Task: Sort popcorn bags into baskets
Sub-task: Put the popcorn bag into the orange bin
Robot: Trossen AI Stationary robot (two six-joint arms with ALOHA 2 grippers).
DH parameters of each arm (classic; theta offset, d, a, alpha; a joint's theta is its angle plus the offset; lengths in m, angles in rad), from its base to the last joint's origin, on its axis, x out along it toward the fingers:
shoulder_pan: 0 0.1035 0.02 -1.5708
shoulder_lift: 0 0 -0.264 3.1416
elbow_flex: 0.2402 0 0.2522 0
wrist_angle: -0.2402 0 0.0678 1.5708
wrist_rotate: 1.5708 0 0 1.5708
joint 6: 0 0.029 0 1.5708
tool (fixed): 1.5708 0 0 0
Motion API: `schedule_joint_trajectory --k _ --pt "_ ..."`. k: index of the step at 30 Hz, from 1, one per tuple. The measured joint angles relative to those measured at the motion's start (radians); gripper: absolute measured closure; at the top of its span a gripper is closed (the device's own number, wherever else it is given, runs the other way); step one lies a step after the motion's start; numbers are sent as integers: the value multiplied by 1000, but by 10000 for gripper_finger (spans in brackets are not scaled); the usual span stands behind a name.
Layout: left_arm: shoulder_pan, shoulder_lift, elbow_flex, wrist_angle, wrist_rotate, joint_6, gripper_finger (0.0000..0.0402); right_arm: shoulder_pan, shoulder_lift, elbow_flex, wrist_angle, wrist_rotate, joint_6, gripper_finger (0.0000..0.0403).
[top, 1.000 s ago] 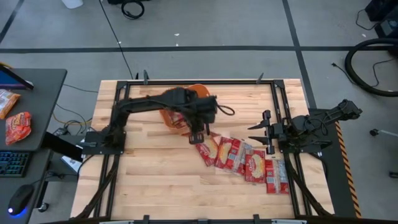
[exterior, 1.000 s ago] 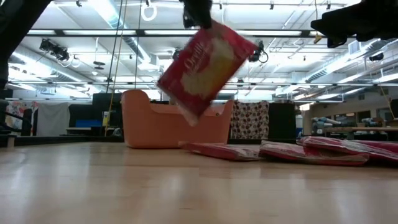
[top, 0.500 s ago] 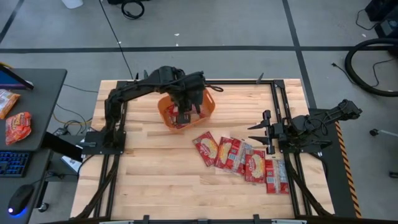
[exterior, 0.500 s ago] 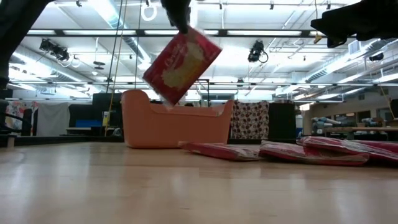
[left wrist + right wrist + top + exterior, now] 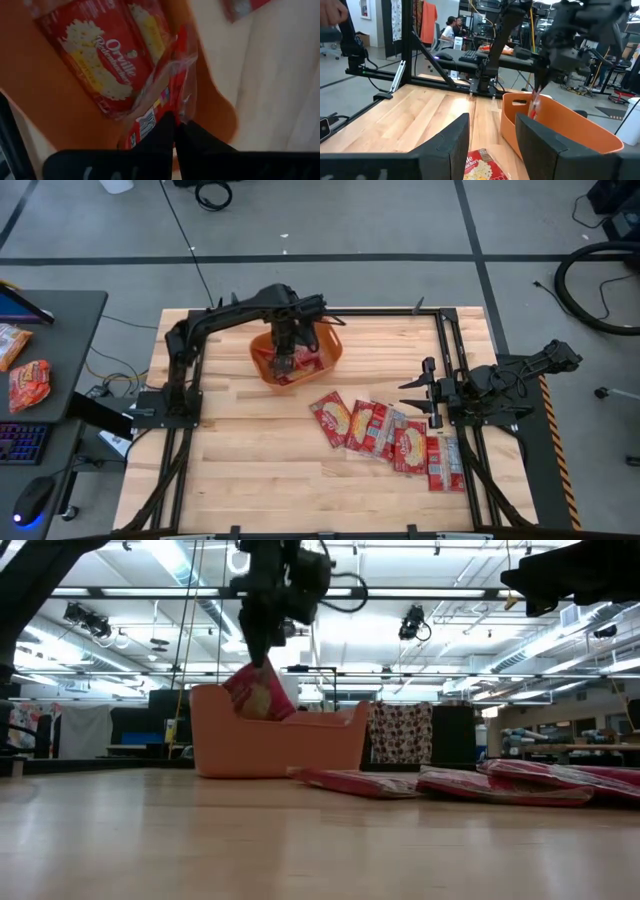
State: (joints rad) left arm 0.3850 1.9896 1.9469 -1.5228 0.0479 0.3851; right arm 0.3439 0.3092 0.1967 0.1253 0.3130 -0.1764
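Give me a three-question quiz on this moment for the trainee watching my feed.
1. True or false: the left hand is shut on a popcorn bag that hangs partly inside the orange basket.
2. Where is the right hand? A) over the basket B) at the table's right side, next to the row of bags on the table C) out of view
3. Fill in: in the left wrist view, another bag already lies in the ____.

Key: 1 true; 2 B; 3 basket.
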Motion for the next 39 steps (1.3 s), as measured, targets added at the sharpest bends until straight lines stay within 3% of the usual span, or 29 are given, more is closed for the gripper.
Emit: schedule_joint_trajectory --k 4,8,14,20,26,30,34,39 --pt "21 0 -35 142 -27 -24 373 0 0 0 0 0 -2 239" --pt "10 0 -44 229 -93 -13 325 0 0 0 0 0 -1 239" --pt "-46 0 -34 296 -407 -71 247 0 3 0 -3 0 -2 239" --pt "-187 0 -23 341 -332 -23 231 0 7 0 -1 0 -1 239" --pt "-358 2 -117 417 -349 -8 224 1 7 0 -2 0 9 239" --pt "-455 0 -212 528 -383 -48 198 1 7 0 -1 0 9 239" --pt "-535 0 -303 681 -489 -47 168 1 7 0 1 0 9 239" --pt "-596 1 -383 793 -557 -48 162 1 7 0 1 2 9 239"
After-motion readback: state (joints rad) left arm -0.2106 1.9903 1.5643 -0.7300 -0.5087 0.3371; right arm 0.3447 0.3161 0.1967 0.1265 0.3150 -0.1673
